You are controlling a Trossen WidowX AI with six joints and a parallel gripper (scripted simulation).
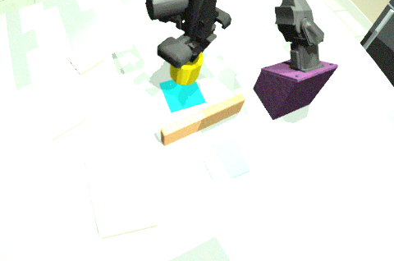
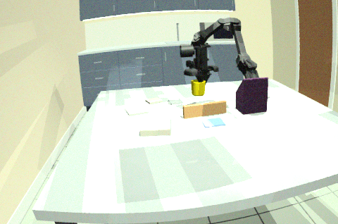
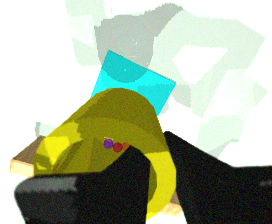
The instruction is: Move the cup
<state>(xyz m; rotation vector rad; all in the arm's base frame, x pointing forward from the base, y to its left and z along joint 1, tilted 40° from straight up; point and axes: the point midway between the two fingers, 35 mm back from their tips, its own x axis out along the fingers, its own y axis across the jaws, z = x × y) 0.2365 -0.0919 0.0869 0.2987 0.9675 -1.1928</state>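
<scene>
From where I stand, the arm [image 1: 201, 11] [image 2: 201, 58] reaches out from a purple block [image 1: 295, 89] [image 2: 252, 96], and at its end the tool [image 1: 192, 57] [image 2: 202, 79] [image 3: 156, 137] is pinching the wall of a yellow cup [image 1: 185, 71] [image 2: 198, 88] [image 3: 122, 105]. One black finger dips inside the cup, the other sits outside it.

The cup is in the upper middle of the top view, held upright or nearly so, above the surface [image 1: 135, 130] [image 2: 169, 171]. In the top view it overlaps the far edge of the cyan pad [image 1: 182, 96] [image 3: 137, 80]; in the wrist view that pad shows past the cup, upper middle of the frame, with a rounded shadow across part of it. So the cup has yet to be set down.

I can see marbles in it: a purple one [image 3: 108, 144], a red one [image 3: 118, 147] and an orange one [image 3: 126, 146], close together.

A long wooden bar [image 1: 203, 119] [image 2: 204, 109] stands between the cyan pad and a pale blue pad [image 1: 231, 158] [image 2: 214, 122], which lies just below center at right in the top view. The purple block is off to the right of the bar. A low pale slab [image 1: 123, 199] [image 2: 155, 132] lies at lower left in the top view, well apart from the cup.
</scene>
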